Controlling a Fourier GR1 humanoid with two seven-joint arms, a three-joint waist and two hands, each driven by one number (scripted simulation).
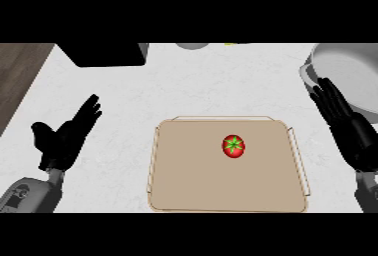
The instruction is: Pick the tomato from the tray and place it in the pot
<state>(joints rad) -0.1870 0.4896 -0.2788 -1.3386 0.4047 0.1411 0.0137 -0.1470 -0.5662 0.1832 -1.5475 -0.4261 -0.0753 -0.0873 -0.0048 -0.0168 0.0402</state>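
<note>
Resting on one tray (pixel 192 195), one tomato (pixel 233 146), one pot (pixel 347 75), two open robot hands

The pot (pixel 351 70) is running past the right edge, and the right hand (pixel 354 134) is covering part of its rim. A black object (pixel 107 54) and a grey round item (pixel 193 45) are being cropped at the top edge, and neither is identifiable.

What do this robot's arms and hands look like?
The left hand and right hand are black, each with slim fingers and a thumb. The left forearm is rounded grey with dark markings; little of the right forearm shows.
</note>
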